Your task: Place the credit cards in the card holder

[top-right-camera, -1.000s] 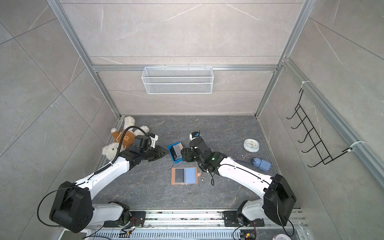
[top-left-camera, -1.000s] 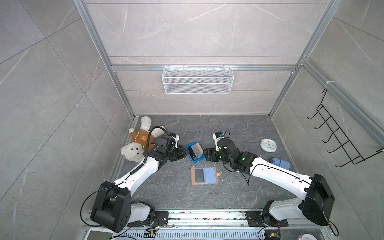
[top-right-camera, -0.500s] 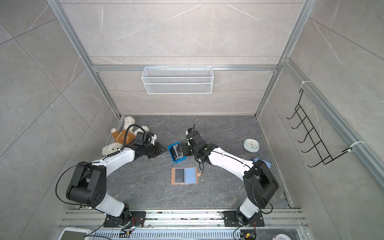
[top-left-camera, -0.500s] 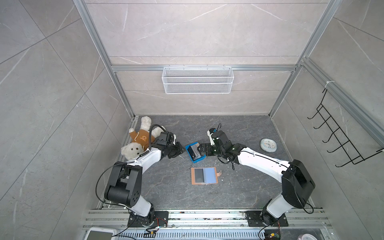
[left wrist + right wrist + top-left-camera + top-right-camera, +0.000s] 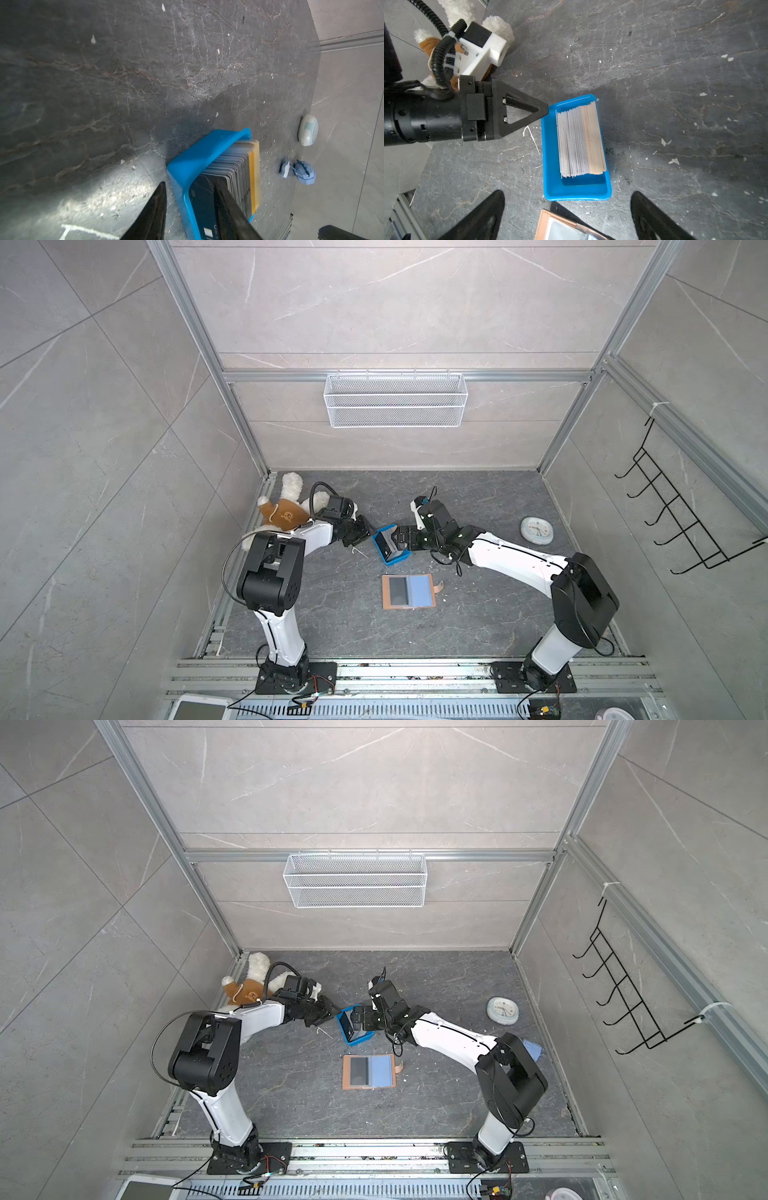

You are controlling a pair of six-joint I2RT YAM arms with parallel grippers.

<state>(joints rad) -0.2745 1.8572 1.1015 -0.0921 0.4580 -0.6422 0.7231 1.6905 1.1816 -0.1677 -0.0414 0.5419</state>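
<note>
The credit cards (image 5: 579, 141) stand on edge as a stack in a small blue tray (image 5: 400, 559). A dark card (image 5: 203, 199) faces the front of the stack. My left gripper (image 5: 189, 182) is open at the tray's left end (image 5: 362, 531). One finger is outside the tray wall and the other lies against the dark card. My right gripper (image 5: 568, 192) is wide open, above the tray's near end (image 5: 401, 537), holding nothing. The tan card holder (image 5: 409, 591) lies open in front of the tray (image 5: 369, 1072), its left sleeve dark and its right bluish.
A teddy bear (image 5: 286, 510) lies at the back left behind my left arm. A round clock (image 5: 537, 529) and a small blue object (image 5: 532, 1048) sit at the right. A wire basket (image 5: 395, 400) hangs on the back wall, hooks (image 5: 681, 522) on the right wall.
My right gripper moved left over the tray and opened wider. My left gripper edged up to the tray's left end and its jaws parted a little. Tray and card holder stayed put.
</note>
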